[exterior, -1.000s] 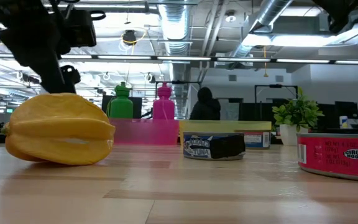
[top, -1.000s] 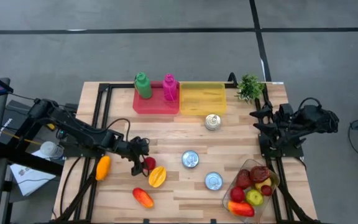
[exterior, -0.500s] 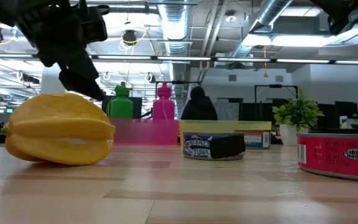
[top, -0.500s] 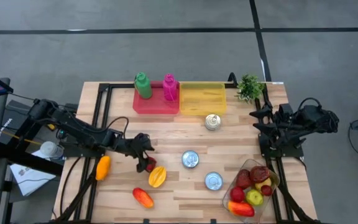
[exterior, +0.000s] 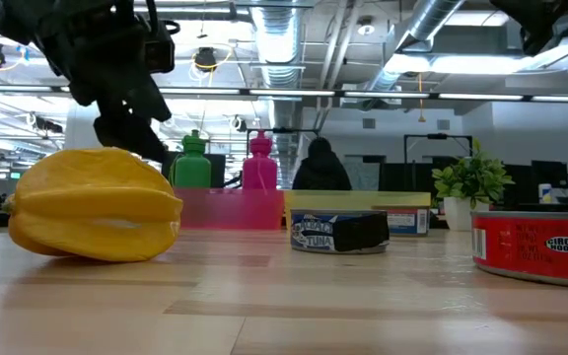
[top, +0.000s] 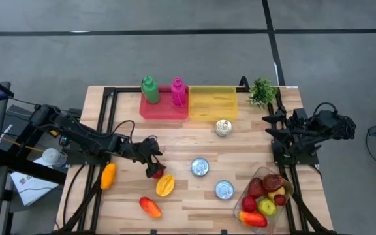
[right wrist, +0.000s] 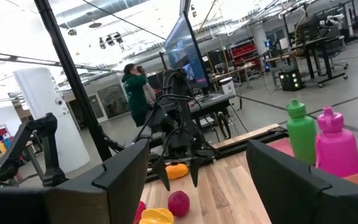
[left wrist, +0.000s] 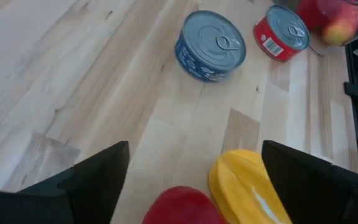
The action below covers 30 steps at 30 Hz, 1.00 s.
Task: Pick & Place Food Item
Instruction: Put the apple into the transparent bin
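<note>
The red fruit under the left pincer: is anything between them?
No. In the left wrist view the left pincer is open, fingers on either side of the red fruit and the yellow starfruit right beside it.

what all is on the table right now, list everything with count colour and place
bottles: 2, green and pink, in the pink tray at the back
yellow tray: 1, beside the pink one
plant: 1, green, back right corner
cans: 3, silver tops, mid-table
starfruit: 1, yellow, front left
red fruit: 1, below left claw
orange fruit: 1, left edge
red-orange fruit: 1, front
bowl: 1, clear, mixed fruit, front right
left claw: open above the red fruit
right claw: open, parked at right edge
</note>
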{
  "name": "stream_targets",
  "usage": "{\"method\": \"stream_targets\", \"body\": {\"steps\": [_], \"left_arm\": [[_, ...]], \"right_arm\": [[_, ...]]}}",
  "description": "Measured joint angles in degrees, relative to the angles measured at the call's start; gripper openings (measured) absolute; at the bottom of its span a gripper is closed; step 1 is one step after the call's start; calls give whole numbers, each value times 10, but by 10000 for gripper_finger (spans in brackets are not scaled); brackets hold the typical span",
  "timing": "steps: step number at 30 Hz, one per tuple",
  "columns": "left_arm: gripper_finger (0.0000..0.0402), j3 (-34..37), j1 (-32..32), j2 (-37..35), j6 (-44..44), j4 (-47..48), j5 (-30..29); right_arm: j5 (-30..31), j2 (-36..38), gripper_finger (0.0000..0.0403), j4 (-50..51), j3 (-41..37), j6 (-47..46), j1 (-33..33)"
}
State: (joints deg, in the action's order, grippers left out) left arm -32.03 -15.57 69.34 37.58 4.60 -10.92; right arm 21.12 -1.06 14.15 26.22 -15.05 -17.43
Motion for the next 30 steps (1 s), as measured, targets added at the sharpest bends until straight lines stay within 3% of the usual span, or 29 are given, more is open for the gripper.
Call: {"method": "stream_targets", "body": {"steps": [4,8,15,21,30], "left_arm": [[392,0,-3,0,-1,27,24],[395,0,-23,0,0,61,49],[384,0,-48,0,-44,75,2],[390,35,-44,0,-48,49,-2],[391,94,-46,0,-27,-72,4]], "right_arm": [[0,0,265,0,0,0,0],[0,0,265,1,0,0,0],[3,0,265,1,0,0,0],[24,0,265,1,0,0,0],[37,0,265,4,0,-23,0]]}}
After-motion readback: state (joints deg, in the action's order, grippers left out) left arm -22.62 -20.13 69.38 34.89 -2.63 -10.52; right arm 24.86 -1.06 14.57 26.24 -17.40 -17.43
